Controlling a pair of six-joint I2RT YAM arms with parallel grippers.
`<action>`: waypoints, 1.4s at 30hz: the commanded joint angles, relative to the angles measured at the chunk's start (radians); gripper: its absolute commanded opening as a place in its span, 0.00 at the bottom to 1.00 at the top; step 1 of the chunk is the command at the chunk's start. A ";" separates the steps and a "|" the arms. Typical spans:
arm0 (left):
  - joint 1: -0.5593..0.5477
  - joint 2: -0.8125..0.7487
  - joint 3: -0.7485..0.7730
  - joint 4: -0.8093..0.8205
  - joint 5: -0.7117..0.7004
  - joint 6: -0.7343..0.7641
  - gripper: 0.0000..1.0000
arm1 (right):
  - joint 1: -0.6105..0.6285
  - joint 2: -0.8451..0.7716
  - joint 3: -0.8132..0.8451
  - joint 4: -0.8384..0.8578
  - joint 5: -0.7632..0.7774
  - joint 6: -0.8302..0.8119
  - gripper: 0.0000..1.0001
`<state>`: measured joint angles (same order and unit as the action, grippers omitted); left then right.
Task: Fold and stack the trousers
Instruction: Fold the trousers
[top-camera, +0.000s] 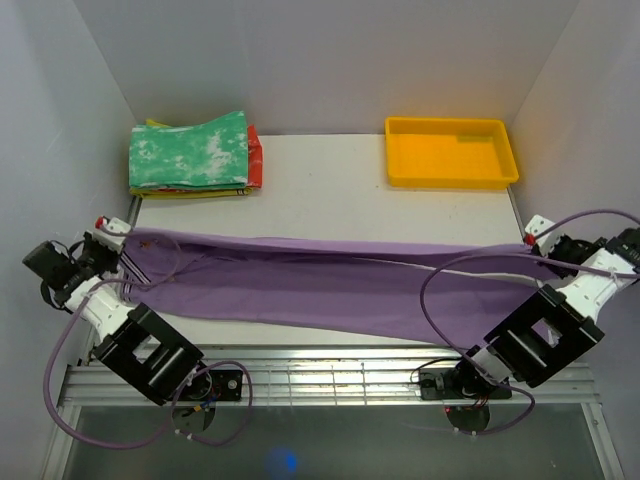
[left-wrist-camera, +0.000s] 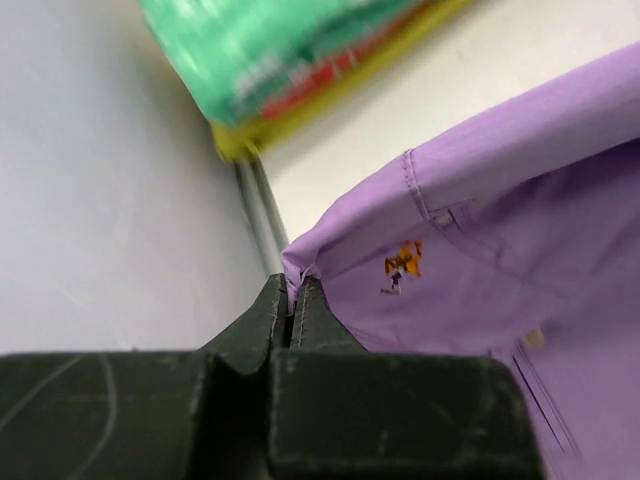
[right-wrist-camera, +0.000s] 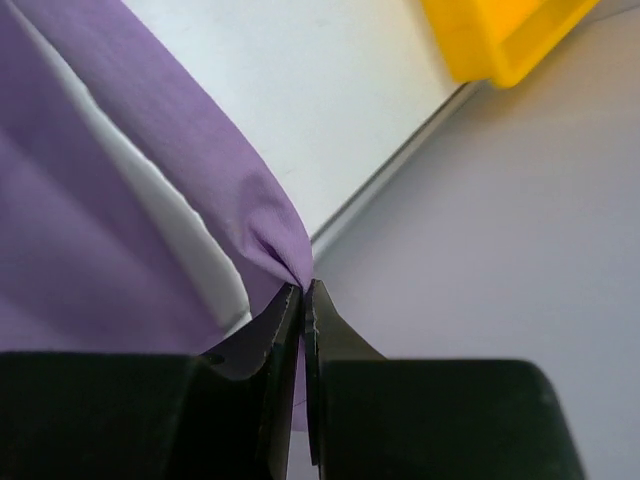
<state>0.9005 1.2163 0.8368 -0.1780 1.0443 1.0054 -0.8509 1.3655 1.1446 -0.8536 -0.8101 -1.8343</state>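
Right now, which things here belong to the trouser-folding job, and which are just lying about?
In the job: lilac trousers, stretched across the table; left gripper and right gripper, each shut on one end; stack of folded garments, green-and-white one on top, far left.
Lying about: yellow tray, far right.

1 pr trousers (top-camera: 330, 285), 1 yellow tray (top-camera: 450, 152), 3 folded garments (top-camera: 190, 155), 2 robot arms (top-camera: 140, 340) (top-camera: 540, 340)

top: high at 6 o'clock edge, facing 12 | left wrist: close, toward garment stack (left-wrist-camera: 300, 40) at 11 | right wrist: close, toward yellow tray (right-wrist-camera: 490, 30) at 1 | shared: trousers (top-camera: 330, 285)
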 joint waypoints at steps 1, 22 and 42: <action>0.105 -0.003 -0.113 -0.254 0.066 0.428 0.00 | -0.094 -0.041 -0.172 -0.120 0.064 -0.422 0.08; 0.290 0.246 0.441 -1.108 0.005 0.799 0.98 | -0.358 -0.022 0.077 -0.456 0.152 -0.536 0.90; -0.196 0.462 0.163 -0.534 -0.676 -0.104 0.47 | 0.151 0.119 -0.427 0.207 0.594 0.263 0.74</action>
<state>0.6918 1.6421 0.9936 -0.8394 0.5201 1.0805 -0.7368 1.3666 0.6876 -0.8692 -0.3340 -1.7287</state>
